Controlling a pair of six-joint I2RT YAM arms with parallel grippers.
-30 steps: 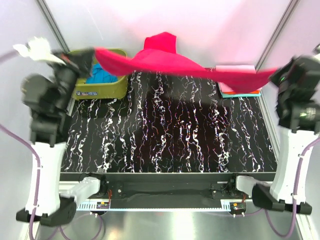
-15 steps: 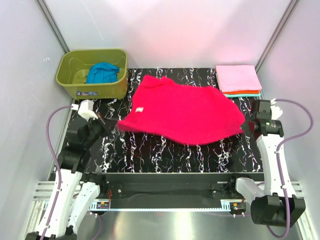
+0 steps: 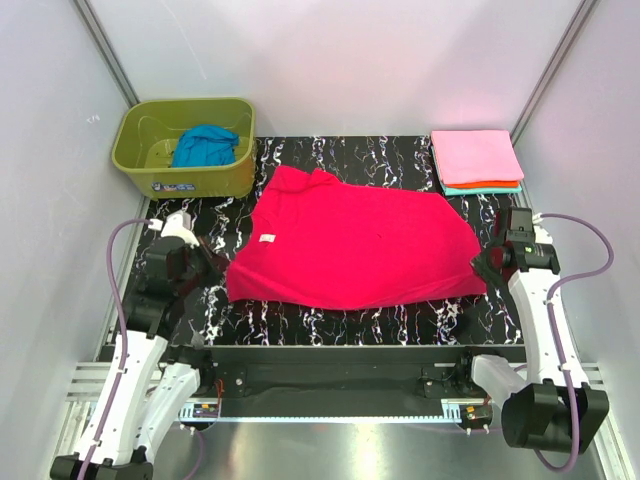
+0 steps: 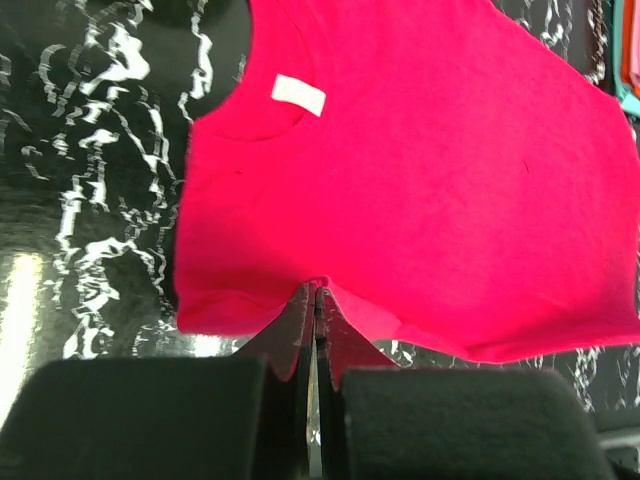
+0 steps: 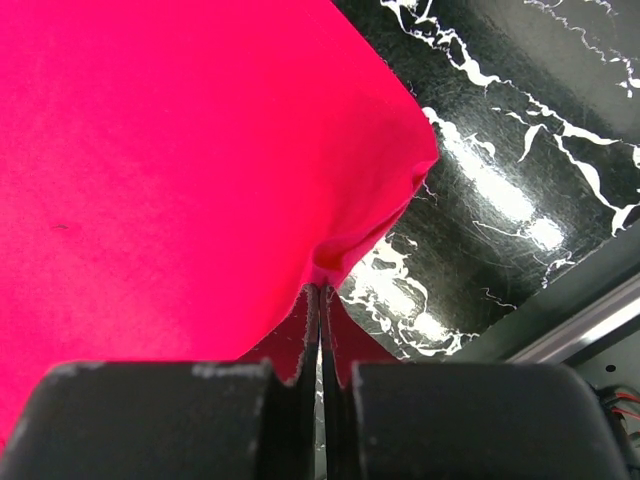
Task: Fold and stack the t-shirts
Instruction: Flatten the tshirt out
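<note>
The crimson-red t-shirt (image 3: 350, 250) lies spread over the middle of the black marbled table, collar and white label toward the left. My left gripper (image 3: 222, 272) is shut on its near-left edge; in the left wrist view the cloth (image 4: 400, 170) is pinched at the fingertips (image 4: 318, 292). My right gripper (image 3: 482, 268) is shut on the shirt's near-right corner (image 5: 380, 200), nipped at the fingertips (image 5: 320, 290). A folded stack with a light pink t-shirt (image 3: 475, 156) on top, and orange and teal edges below, sits at the back right. A blue t-shirt (image 3: 205, 146) lies crumpled in the tub.
The olive-green plastic tub (image 3: 185, 175) stands at the back left corner. Metal frame posts rise at both back corners, with white walls around. The table's near edge (image 3: 340, 352) runs just in front of the shirt.
A second ago both arms held the red shirt stretched high in the air. They came down and toward the near edge, and the shirt now lies flat on the table.
</note>
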